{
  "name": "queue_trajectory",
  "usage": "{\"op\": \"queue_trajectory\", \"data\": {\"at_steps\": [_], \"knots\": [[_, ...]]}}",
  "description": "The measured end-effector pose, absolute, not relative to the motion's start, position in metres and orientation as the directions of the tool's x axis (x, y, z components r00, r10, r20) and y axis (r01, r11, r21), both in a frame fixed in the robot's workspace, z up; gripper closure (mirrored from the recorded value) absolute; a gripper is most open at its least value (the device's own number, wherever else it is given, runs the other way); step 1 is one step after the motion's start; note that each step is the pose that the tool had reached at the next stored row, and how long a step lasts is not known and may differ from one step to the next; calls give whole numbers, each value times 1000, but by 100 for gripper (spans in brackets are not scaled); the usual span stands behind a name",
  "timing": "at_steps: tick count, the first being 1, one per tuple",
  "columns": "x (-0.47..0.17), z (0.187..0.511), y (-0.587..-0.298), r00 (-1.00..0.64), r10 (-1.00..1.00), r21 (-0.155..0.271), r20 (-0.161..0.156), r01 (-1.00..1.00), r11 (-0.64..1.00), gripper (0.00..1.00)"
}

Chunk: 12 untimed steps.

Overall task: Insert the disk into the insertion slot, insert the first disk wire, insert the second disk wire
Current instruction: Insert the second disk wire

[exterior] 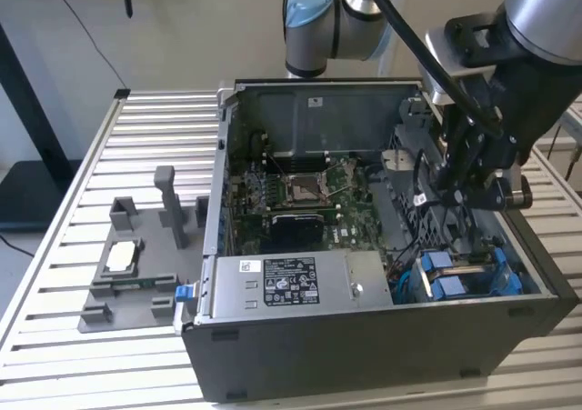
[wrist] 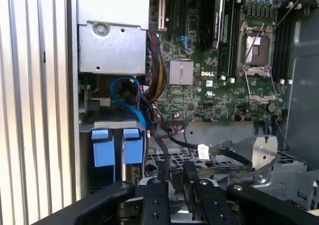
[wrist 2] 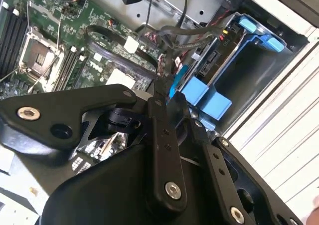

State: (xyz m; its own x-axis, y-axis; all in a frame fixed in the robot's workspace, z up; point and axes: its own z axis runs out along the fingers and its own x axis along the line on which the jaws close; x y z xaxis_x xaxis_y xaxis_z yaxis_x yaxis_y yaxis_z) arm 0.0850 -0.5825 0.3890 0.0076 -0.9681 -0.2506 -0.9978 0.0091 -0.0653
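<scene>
Pincer (exterior: 459, 235) hangs inside the open black computer case (exterior: 364, 355), just above its corner bay, clenched on a thin dark disk wire (wrist: 158, 145) that leads off toward the motherboard (wrist: 214, 80). Beneath it the disk (exterior: 466, 274), in its blue carrier, sits in the insertion slot (wrist 2: 249, 68), beside the silver power-supply box (exterior: 291, 287). Everything stands on a ribbed metal surface (exterior: 155, 128).

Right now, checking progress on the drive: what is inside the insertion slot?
In the slot sit blue clips, with cables beside it. Whatever lies beneath the clips is covered.
</scene>
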Motion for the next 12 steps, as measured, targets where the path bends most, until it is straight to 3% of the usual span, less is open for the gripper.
{"op": "queue_trajectory", "data": {"at_steps": [5, 7, 12], "knots": [[85, 386, -583, 8, -964, -65, -265, -998, 10, 73], [85, 386, -583, 8, -964, -65, -265, -998, 10, 82], [86, 385, -583, 8, -967, -63, -256, -998, 9, 84]]}}
